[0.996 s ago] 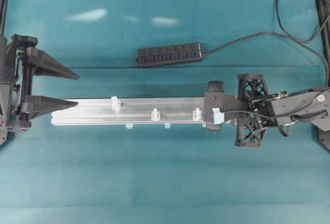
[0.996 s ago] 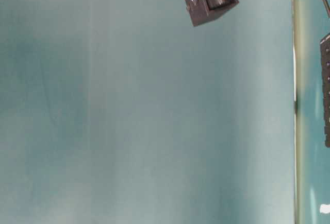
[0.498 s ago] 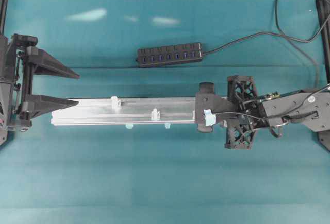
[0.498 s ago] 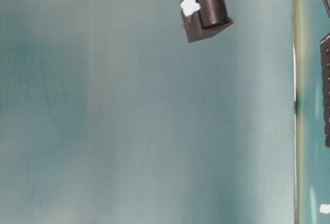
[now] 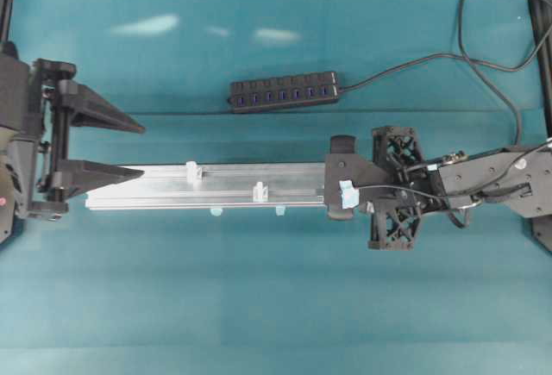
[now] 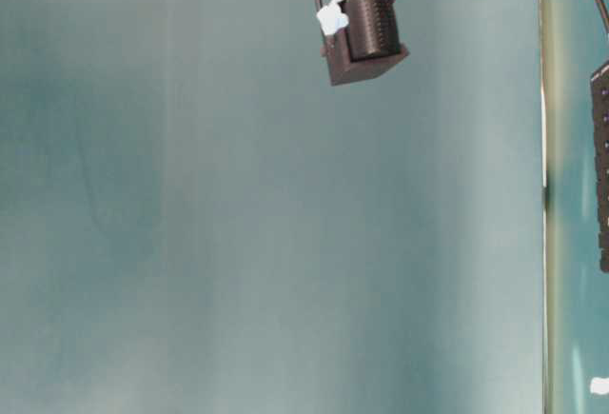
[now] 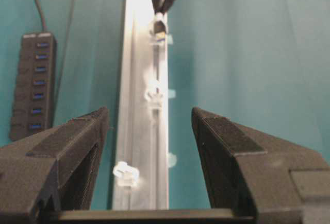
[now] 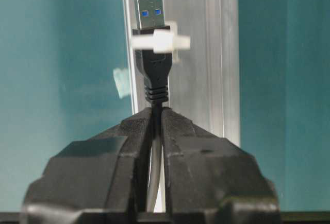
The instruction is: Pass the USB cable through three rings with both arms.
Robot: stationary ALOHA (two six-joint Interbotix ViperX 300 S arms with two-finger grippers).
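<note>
Right gripper: clamped on USB cable, plug through first ring, frame centre; left gripper: jaws apart over rail

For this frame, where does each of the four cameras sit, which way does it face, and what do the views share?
Overhead: above, looking down; rail, hub, left gripper, right gripper.
Table-level: low, facing teal surface; right arm's wrist part.
Left wrist: along the rail between open fingers.
Right wrist: fingers clamping USB cable at a ring.
Shared: both wrist views show rail, plug and ring.
</note>
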